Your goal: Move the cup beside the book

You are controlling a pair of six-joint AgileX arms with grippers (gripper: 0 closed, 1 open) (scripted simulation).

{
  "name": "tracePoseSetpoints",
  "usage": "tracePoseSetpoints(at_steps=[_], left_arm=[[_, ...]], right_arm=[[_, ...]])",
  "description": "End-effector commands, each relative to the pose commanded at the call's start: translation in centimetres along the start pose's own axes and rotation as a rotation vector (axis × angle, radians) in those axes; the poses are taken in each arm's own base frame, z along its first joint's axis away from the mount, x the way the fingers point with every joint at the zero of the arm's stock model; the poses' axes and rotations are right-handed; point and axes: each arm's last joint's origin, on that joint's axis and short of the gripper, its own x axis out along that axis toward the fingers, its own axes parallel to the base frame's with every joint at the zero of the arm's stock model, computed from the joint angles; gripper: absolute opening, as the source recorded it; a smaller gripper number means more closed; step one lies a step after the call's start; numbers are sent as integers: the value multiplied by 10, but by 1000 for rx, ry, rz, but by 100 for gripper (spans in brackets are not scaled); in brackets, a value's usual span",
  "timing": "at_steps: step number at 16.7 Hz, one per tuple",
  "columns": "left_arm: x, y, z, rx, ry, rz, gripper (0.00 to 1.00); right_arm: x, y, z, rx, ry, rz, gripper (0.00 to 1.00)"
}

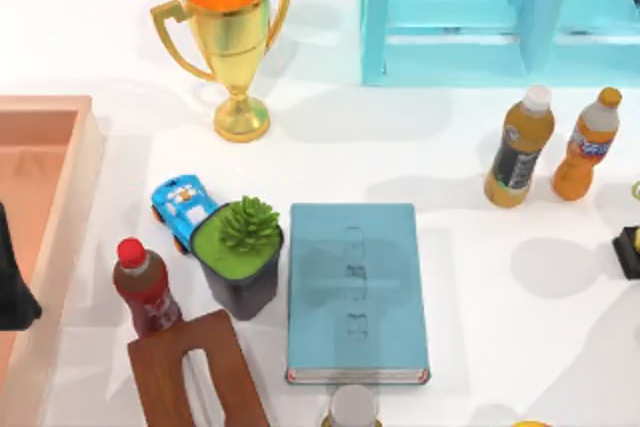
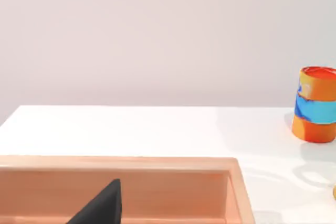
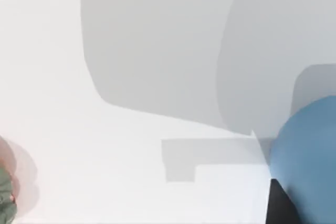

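Pretty bright and even all round, the white tabletop (image 1: 470, 277) is close to blown out in the top view. Shadows are soft and grey with fuzzy edges: the tall gold two-handled trophy (image 1: 230, 37) throws one to the right, the two orange plastic bottles (image 1: 518, 147) drop theirs down and left, so there seems to be more than one light. A faint blocky shadow sits on the flat teal-blue book (image 1: 352, 292). No hard glare, just a soft sheen inside the trophy bowl. The right wrist view is washed-out white with big overlapping grey shadow shapes, and the light-blue rounded cup (image 3: 307, 161) at its edge looks soft.
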Motion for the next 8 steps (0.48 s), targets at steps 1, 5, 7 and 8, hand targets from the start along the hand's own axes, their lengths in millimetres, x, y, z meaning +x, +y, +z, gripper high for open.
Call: tracePoseSetpoints(at_steps=[1,5,7,8], left_arm=[[0,0,0,0,0,0,100],[0,0,0,0,0,0,100],[0,0,0,0,0,0,100],[0,0,0,0,0,0,100]], right_arm=[[-3,0,0,-1,1,1,0],[-29,-1,0,-4,-1,2,0],[-43,0,0,-1,-1,1,0],[-48,0,0,0,-1,0,0]])
